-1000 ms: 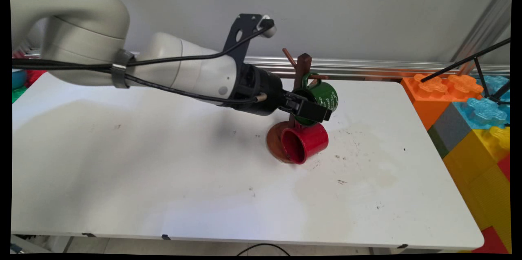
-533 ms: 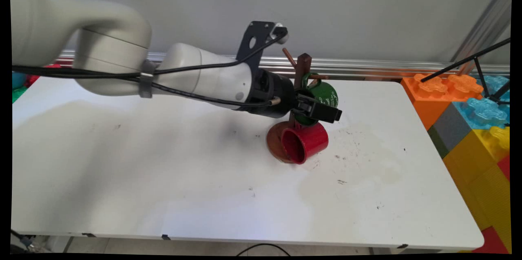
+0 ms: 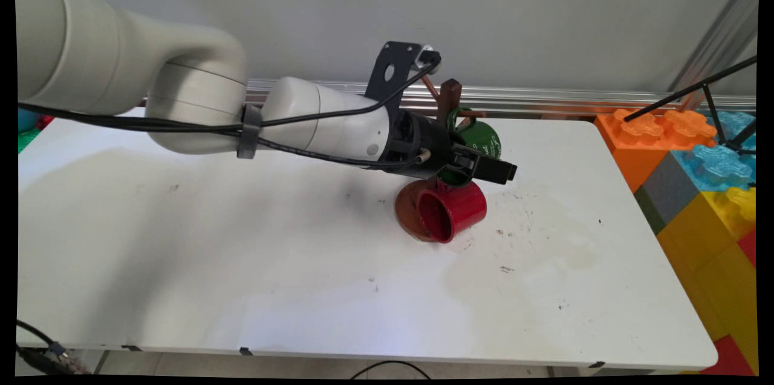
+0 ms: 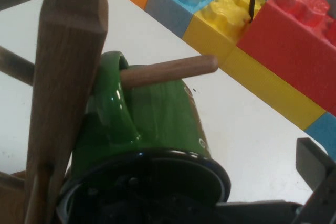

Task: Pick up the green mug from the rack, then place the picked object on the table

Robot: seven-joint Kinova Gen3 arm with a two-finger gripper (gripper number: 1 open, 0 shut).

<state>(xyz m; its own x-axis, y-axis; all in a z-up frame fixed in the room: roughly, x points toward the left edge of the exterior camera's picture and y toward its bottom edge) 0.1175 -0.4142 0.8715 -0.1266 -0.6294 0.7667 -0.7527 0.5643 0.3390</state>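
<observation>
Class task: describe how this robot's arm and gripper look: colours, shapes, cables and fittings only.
The arm is made of smooth, rounded off-white links. Black cables run along it, held by a grey strap. A black cylindrical wrist leads to the black two-finger gripper. A black perforated bracket stands above the wrist and carries a small white-tipped fitting.

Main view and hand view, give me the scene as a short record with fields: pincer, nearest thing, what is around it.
pincer: black pincer reaching in from the left, at the green mug's rim
nearest thing: green mug, its handle hooked over a peg of the wooden mug tree
below it: red mug on its side at the tree's round base
surface: white table
beyond the table's right edge: big coloured building blocks
</observation>
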